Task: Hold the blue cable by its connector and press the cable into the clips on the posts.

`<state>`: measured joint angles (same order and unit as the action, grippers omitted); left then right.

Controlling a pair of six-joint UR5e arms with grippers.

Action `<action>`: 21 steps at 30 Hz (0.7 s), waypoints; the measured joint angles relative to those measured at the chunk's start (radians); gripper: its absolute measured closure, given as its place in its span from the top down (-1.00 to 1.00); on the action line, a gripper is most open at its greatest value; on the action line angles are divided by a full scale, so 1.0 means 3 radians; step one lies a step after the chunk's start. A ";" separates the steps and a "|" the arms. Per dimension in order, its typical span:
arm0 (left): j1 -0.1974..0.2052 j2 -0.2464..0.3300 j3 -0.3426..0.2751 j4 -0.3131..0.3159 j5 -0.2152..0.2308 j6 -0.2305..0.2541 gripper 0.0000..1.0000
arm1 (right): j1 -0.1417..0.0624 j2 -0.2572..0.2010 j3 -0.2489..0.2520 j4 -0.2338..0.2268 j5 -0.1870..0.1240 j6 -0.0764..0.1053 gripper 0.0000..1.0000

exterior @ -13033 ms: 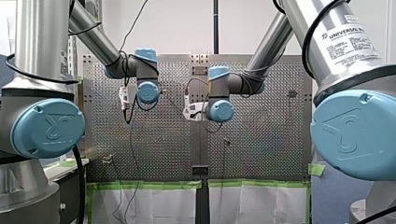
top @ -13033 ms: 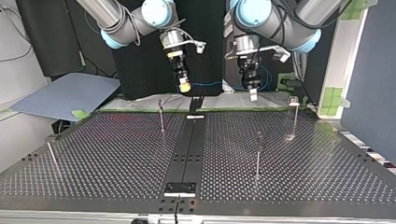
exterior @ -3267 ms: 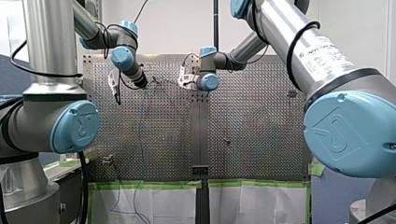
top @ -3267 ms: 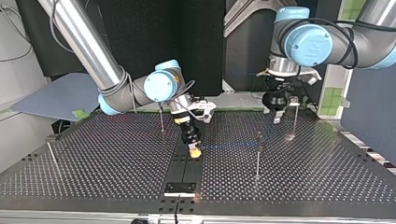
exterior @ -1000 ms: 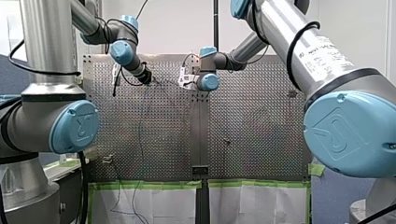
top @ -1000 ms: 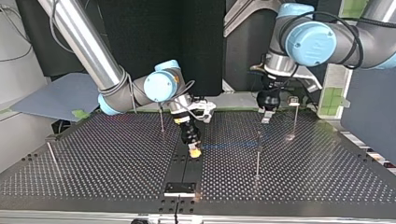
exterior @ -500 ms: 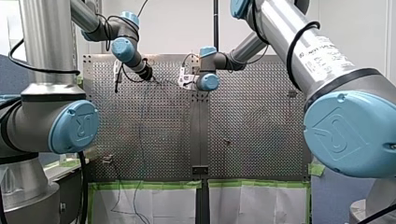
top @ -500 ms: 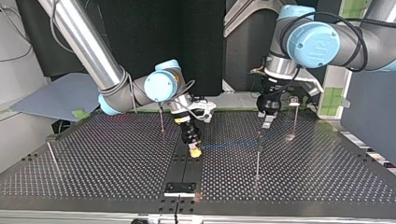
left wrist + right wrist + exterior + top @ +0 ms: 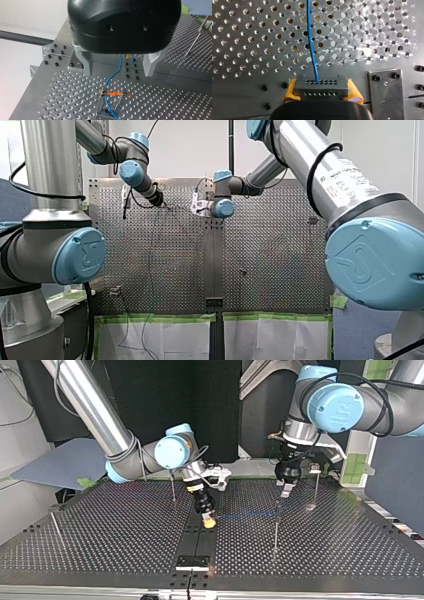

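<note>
The blue cable [image 9: 312, 45] is running out of a grey connector [image 9: 320, 86] and across the perforated table [image 9: 100, 530]; the connector is sitting clamped between the yellow pads [image 9: 290, 88] of my right gripper [image 9: 209, 521], one pad bearing on each end; in the top view this gripper is hanging low over the table's dark centre strip [image 9: 200, 540], and the cable is stretching from it toward the view's right to a thin post [image 9: 275, 527]; in the left wrist view the cable is crossing an orange-marked clip [image 9: 113, 93] at that post's head, though I cannot tell whether it is seated; my left gripper [image 9: 118, 66] is hovering just above the clip, its metal fingers [image 9: 86, 61] standing wide apart and gripping nothing, the cable passing below the gap; three further posts are standing on the table: one [image 9: 173, 487] near my right arm, one [image 9: 315, 485] beyond my left gripper, one [image 9: 54, 525] well apart at the top view's left edge; open plate is lying toward that view's near edge.
</note>
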<state>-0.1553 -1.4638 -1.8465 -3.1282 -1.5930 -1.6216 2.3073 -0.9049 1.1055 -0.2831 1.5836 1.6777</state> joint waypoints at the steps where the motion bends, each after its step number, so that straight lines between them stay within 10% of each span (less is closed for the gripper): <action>1: 0.0000 0.0000 0.0000 0.0000 -0.0001 0.0000 1.00 | -0.0004 0.0000 0.0008 0.0005 0.0001 -0.0001 -1.00; 21: -0.0040 0.0000 0.0001 0.0175 -0.0063 -0.0246 1.00 | -0.0127 -0.0001 0.0050 0.0211 -0.0004 -0.0005 -1.00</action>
<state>-0.1674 -1.4639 -1.8462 -3.0758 -1.6118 -1.6954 2.2691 -0.9053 1.1207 -0.2197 1.5825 1.6762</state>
